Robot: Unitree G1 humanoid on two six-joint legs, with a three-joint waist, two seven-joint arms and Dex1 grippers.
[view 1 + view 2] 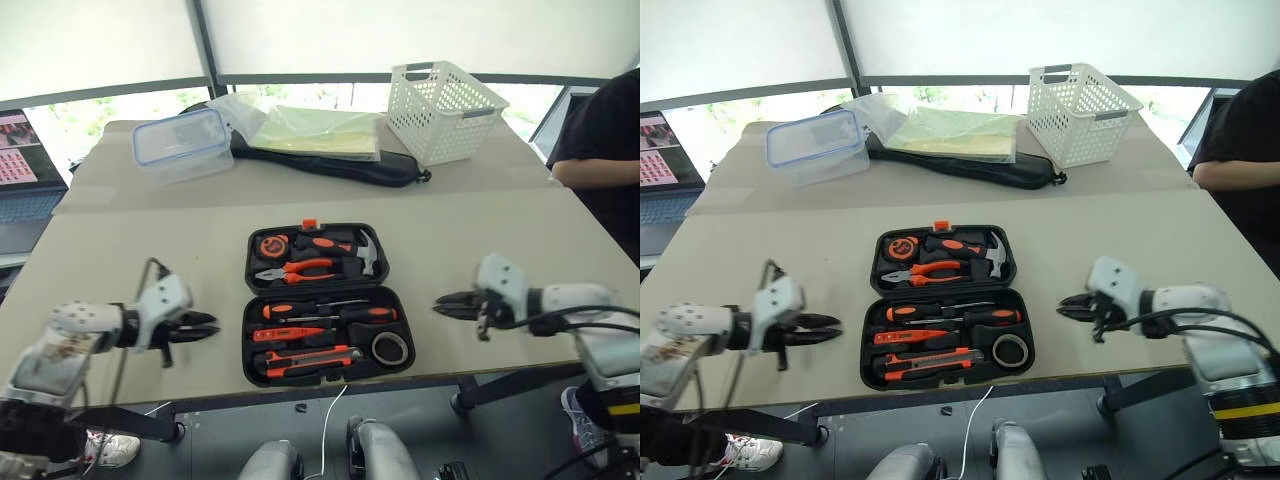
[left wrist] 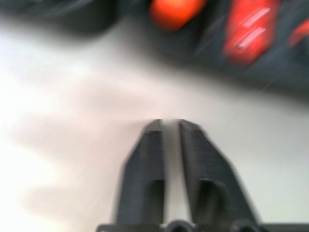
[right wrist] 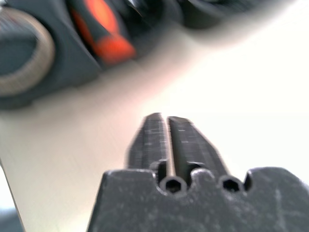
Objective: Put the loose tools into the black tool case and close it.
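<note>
The black tool case (image 1: 250, 300) lies open and flat in the middle of the near table. Its near half holds two screwdrivers (image 1: 300, 309), a tester pen (image 1: 285, 333), a utility knife (image 1: 310, 357) and a tape roll (image 1: 392, 347). Pliers (image 1: 295, 270), a hammer (image 1: 365, 255) and a tape measure (image 1: 272, 245) sit in the far half. My left gripper (image 1: 212, 327) hovers left of the case, pointing at it, with a narrow gap between its fingers and nothing held. My right gripper (image 1: 440, 304) hovers right of the case, its fingers together and empty.
On the far table stand a clear blue-rimmed box (image 1: 182, 145), a long black bag (image 1: 330, 163) under a plastic sleeve (image 1: 315, 130), and a white basket (image 1: 443, 97). A person (image 1: 610, 120) sits at the right edge. A laptop (image 1: 25, 150) is at the far left.
</note>
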